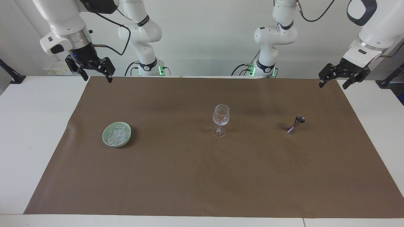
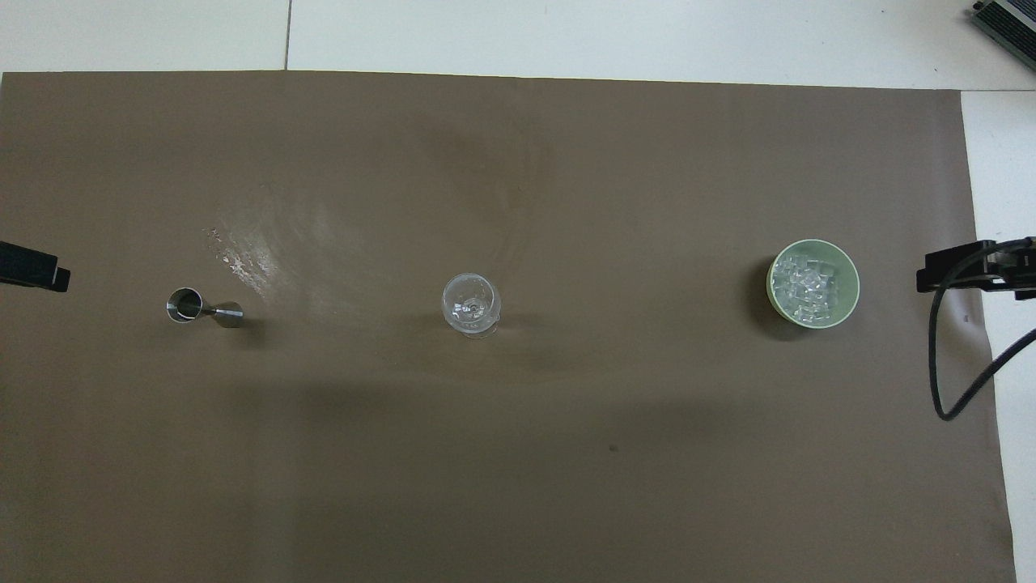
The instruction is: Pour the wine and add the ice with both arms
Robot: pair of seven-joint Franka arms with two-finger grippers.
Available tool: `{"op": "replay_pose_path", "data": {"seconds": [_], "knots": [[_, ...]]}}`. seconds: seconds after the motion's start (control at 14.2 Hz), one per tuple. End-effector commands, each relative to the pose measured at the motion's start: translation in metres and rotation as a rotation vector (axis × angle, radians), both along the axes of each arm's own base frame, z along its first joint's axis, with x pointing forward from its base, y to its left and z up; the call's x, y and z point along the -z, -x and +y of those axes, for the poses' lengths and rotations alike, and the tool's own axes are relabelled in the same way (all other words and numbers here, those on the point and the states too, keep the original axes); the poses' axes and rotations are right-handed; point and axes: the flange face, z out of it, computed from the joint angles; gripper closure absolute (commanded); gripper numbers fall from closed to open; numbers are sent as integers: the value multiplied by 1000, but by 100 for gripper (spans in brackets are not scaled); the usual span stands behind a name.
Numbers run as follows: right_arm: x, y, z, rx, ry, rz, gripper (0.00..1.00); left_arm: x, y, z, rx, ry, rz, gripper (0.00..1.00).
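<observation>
Ice (image 1: 117,135) heaped in bowl (image 1: 107,140), toward right arm's end of mat (image 1: 202,176). Glass (image 1: 220,119) mid-mat, jigger (image 1: 295,124) toward left arm's end, all well apart. Right gripper (image 1: 94,72) and left gripper (image 1: 343,76) spread, raised over mat's corners by bases.

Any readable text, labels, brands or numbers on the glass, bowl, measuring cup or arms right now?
None can be read.
Wine glass, green bowl and measuring cup: no markings show.
Dark bands on the arms' joints: any lettering is too small to read.

White bench (image 1: 31,132) covered in the middle by a brown paper sheet (image 1: 202,176), plain white wall (image 1: 205,37) along the robots' edge, soft even light, faint shadows.
</observation>
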Motion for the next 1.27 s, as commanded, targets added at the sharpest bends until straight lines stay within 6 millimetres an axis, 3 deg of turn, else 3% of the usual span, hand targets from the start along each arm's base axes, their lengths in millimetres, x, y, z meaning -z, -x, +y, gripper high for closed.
{"op": "replay_pose_path", "data": {"seconds": [0.0, 1.2], "knots": [[-1, 7, 0, -22, -5, 6, 0, 0, 7, -1, 10, -20, -14, 0], [-1, 7, 0, -22, -5, 6, 0, 0, 9, 0, -54, -21, -3, 0]]}}
